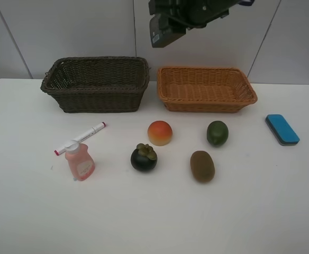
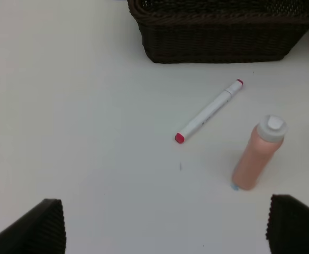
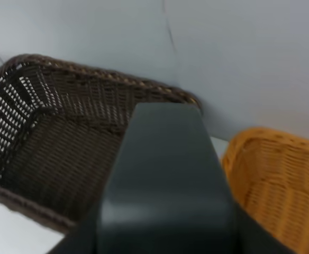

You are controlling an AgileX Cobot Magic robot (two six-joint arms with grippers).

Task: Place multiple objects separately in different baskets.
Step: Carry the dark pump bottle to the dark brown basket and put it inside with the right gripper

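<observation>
Tabletop [image 1: 27,222] kiwi [image 1: 202,166] shows only in the high view.

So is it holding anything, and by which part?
Yes: the right gripper grips a dark grey bottle by its upper end; the left gripper holds nothing.

dark basket [image 1: 95,84]: rough woven wicker | tan basket [image 1: 206,89]: woven wicker | dark grey bottle [image 3: 165,185]: smooth, satin | table [image 1: 27,211]: matt

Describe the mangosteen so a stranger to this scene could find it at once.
From the right end of the dark brown basket, come forward across the table past the orange peach. The mangosteen lies just beyond: the only near-black fruit, with a greenish leafy cap.
</observation>
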